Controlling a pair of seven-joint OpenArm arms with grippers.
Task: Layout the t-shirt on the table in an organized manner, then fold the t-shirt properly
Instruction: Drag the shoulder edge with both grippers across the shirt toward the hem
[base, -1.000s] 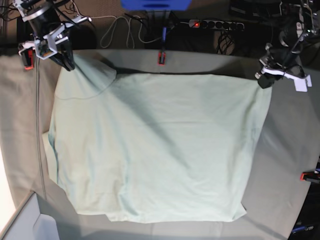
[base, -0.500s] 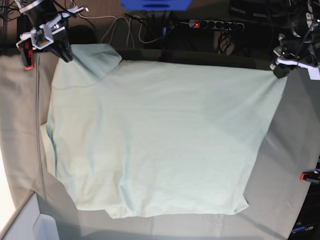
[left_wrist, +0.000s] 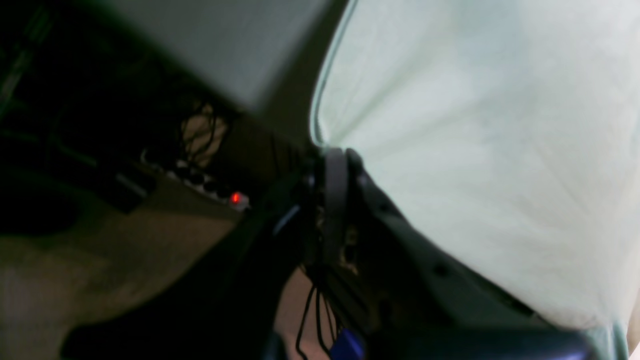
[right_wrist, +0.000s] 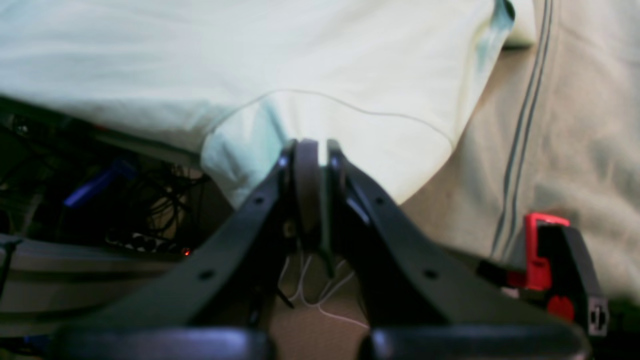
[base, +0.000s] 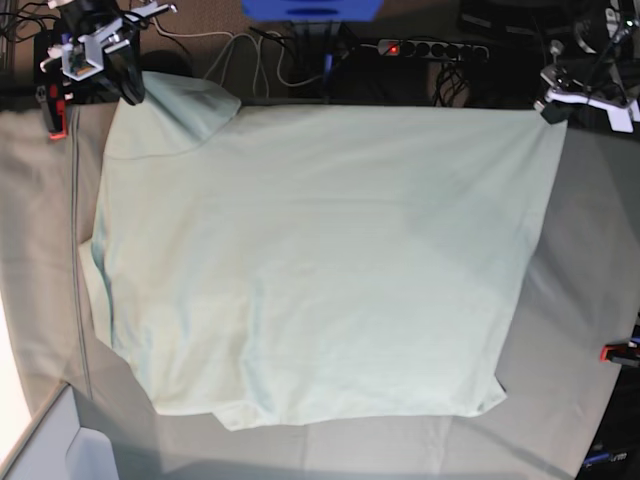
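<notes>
Mint t-shirt (base: 310, 260), stretched over desk (base: 590, 260); left tool (base: 553, 108), right tool (base: 128, 92) clamp far corners. Layout step; next, lower flat.

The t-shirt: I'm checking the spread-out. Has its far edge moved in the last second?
Yes. The t-shirt has been drawn up-frame, its far edge now past the table edge.

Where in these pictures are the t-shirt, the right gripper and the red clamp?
t-shirt (base: 310, 260), base view, middle of the body.
right gripper (right_wrist: 310, 150), right wrist view, between fingertips.
red clamp (right_wrist: 537, 250), right wrist view, red jaw.
</notes>
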